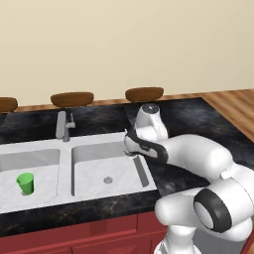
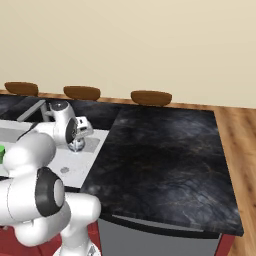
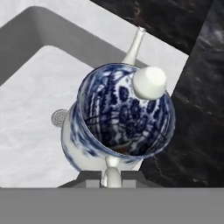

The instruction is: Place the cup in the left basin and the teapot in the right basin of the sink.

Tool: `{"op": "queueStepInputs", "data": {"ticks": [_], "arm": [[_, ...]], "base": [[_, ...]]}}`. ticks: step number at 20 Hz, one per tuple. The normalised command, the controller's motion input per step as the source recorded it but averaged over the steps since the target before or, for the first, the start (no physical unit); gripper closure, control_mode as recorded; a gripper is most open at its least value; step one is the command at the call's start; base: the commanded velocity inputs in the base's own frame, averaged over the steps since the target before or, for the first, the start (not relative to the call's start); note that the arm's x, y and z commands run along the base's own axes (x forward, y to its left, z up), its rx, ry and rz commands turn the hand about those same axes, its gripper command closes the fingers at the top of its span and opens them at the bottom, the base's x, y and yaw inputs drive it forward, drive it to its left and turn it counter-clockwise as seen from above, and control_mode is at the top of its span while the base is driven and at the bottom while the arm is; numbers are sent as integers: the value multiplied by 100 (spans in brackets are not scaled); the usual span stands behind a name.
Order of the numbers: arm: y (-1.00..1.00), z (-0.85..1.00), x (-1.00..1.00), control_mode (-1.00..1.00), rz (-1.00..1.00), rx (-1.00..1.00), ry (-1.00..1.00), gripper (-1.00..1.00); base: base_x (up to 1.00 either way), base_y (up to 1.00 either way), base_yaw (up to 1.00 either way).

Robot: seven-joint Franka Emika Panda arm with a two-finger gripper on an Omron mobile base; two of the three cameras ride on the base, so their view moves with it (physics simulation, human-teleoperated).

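Note:
The teapot (image 3: 124,116), white with a dark blue pattern, hangs in my gripper (image 3: 112,177), which is shut on its side handle. It sits tilted above the right basin (image 3: 30,100), close to that basin's right wall, and the round drain (image 3: 58,117) shows just beside it. From the left base view, my hand (image 1: 140,146) hovers over the back right corner of the right basin (image 1: 106,171) and hides the teapot. The small green cup (image 1: 25,182) stands upright in the left basin (image 1: 42,163) of the white marble-look sink (image 1: 65,149).
A grey faucet (image 1: 63,126) rises behind the divider between the basins. Black stone counter (image 2: 160,155) spreads wide to the right of the sink. Brown stools (image 1: 72,98) line the far edge of the counter.

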Motion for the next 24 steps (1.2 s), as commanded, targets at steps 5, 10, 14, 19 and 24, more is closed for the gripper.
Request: {"op": "queueStepInputs", "data": {"ticks": [5, 10, 14, 19, 24], "arm": [[63, 0, 10, -100, 11, 0, 10, 100], [45, -15, 11, -100, 6, 0, 4, 100], [22, -25, 17, -100, 3, 0, 0, 100], [15, -25, 31, -100, 1, 0, 0, 100], [15, -27, 29, -100, 1, 0, 0, 100]], "base": [[0, 0, 0], [0, 0, 0], [0, 0, 0], [0, 0, 0], [0, 0, 0]]}}
